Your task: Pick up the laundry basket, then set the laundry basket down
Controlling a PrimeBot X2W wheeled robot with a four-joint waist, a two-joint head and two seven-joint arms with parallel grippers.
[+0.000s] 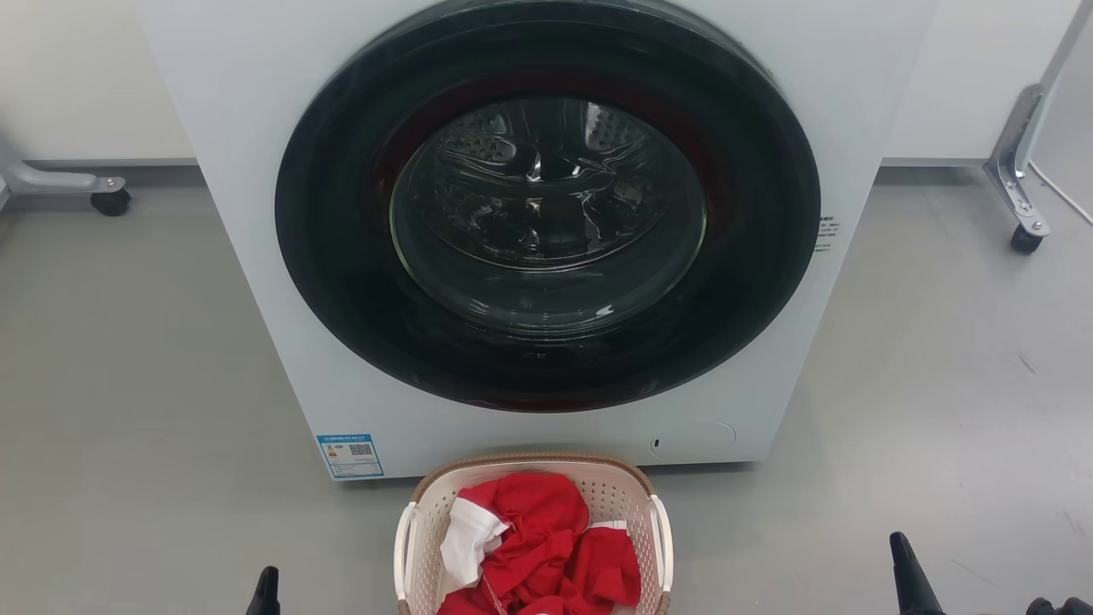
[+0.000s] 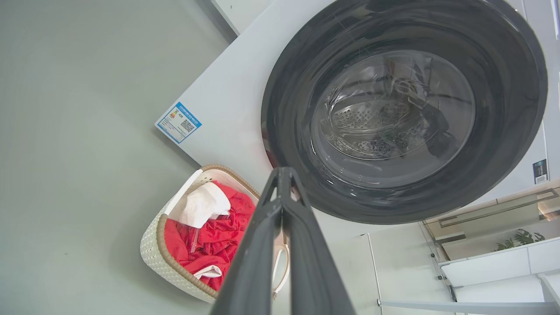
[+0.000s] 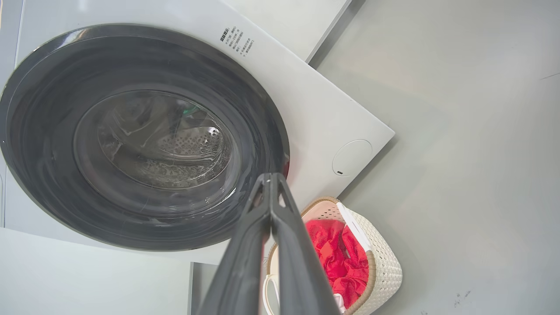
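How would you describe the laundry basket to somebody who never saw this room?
Find the white washing machine with its round dark glass door. On the grey floor before its base stands a small cream-white perforated plastic basket with a brown woven-look rim and white side handles. It alone holds crumpled red and white cloth.

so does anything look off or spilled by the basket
Nothing stands out. The basket sits upright on the floor before the washer, door shut. The clothes lie inside its rim, none spilled. The left gripper and right gripper are shut, clear of it.
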